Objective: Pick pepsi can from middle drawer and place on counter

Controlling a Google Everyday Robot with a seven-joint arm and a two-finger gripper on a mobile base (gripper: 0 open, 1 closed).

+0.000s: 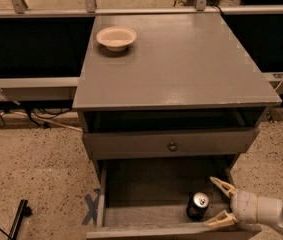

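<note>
White two-finger tool hung released and spread, just right of small dark-blue silver-topped pepsi can, can stood upright at front right of wide grey wooden middle drawer, smooth grey table beyond carried cream bowl at far left

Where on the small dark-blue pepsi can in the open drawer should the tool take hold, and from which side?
Probably its round side wall, about mid-height, from the right: the dark-blue pepsi can stands upright near the grey drawer's front, and the open tool sits just right of it.
</note>
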